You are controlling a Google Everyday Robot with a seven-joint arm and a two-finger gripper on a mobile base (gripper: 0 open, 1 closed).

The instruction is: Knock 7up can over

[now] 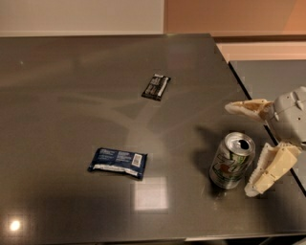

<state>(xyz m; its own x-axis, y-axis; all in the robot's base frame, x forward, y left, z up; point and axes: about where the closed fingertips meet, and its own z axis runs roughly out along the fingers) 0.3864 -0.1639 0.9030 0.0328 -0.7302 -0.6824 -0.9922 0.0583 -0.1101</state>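
Dark grey and glossy, the tabletop fills most of my camera view, and the 7up can stands upright on it near the front right corner. Its silver body shows green lettering, and its shiny top with the open mouth faces up and slightly towards me. I have the gripper at the table's right edge with its two cream fingers spread wide and holding nothing. The can sits at the mouth of that gap. The nearer finger angles down just beside the can's right side, but I cannot tell from this angle whether it touches the can. The farther finger reaches out to the left beyond the can and is clearly apart from it. The grey gripper body sits behind both fingers at the frame's right edge. Well to the left of the can, a dark blue snack packet lies flat with its white label facing up. Farther back, towards the table's middle, a black snack wrapper also lies flat, well apart from the packet and the can. A pale square reflection glows on the surface in front of the packet. A second grey surface adjoins the table on the right. Behind it all are a pale wall and an orange-tan panel.
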